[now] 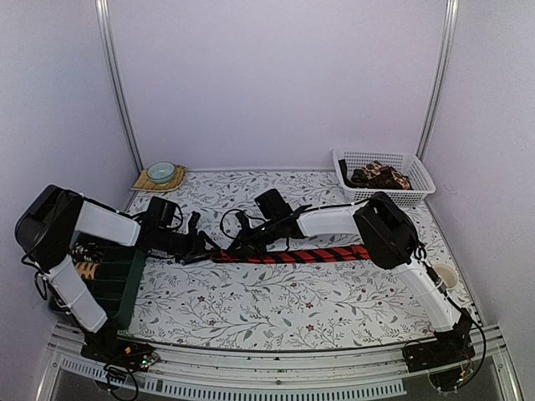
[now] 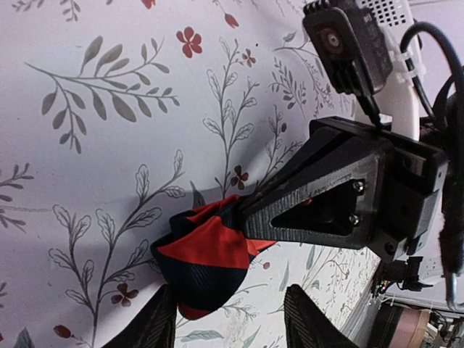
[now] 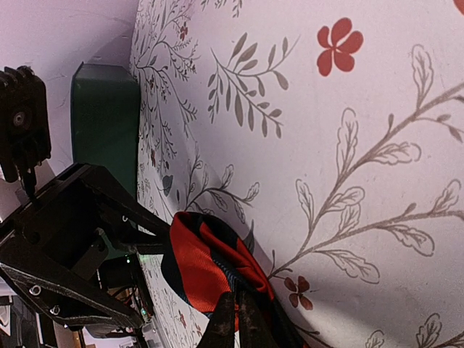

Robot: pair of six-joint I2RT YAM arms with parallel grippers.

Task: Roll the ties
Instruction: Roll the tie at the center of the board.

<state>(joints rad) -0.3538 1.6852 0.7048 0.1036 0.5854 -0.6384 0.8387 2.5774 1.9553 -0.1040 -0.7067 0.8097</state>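
Red tie with black stripes (image 1: 309, 254): it lies flat on the floral table (image 1: 251, 309), one end bunched over into a small first fold. We judge it light, limp and rather slick. The fold will likely spring open unless held, so we would take it across the full width at the fold, not by an edge. Right gripper (image 3: 233, 308): fingers pressed together on that fold, and the strip runs back from the fingertips alongside that arm. Left gripper (image 2: 228, 304): spread, fingers (image 2: 156, 326) either side of the folded end. We cannot tell whether the nearer one touches cloth.
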